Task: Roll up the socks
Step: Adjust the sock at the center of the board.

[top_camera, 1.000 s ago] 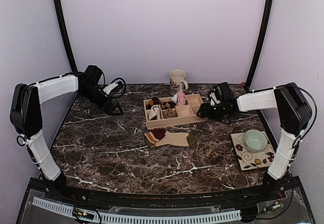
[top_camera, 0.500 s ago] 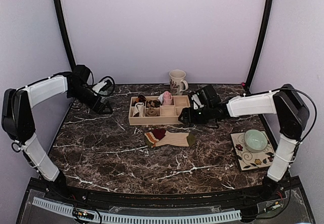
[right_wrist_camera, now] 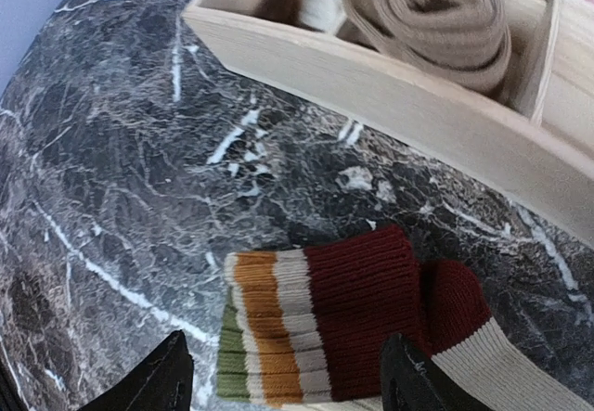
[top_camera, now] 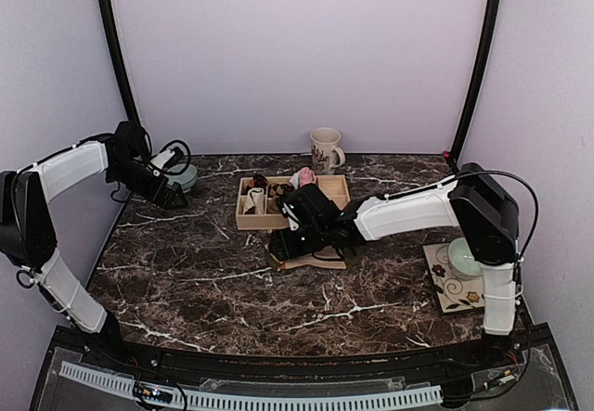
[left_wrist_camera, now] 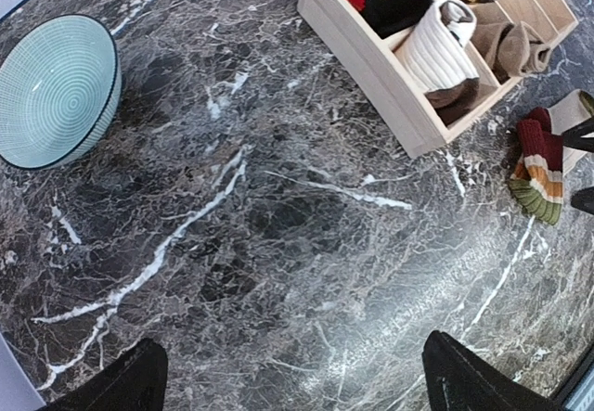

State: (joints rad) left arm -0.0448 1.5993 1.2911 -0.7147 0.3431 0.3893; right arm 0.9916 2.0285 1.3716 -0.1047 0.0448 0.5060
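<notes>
Right wrist: ribbed knit sock (right_wrist_camera: 334, 323) w/ striped cuff, on veined marble tbl (right_wrist_camera: 111, 198).

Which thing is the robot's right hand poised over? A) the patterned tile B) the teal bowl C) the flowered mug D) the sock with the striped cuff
D: its wrist camera shows the open right hand straddling the striped-cuff sock, in front of the wooden tray.

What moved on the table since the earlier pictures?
The right claw swung left and nearer, and now hangs open over the tan sock. The wooden tray slid left. The left claw pulled back left, uncovering a teal bowl. Nothing was grabbed. The sock and mug stayed put.
</notes>
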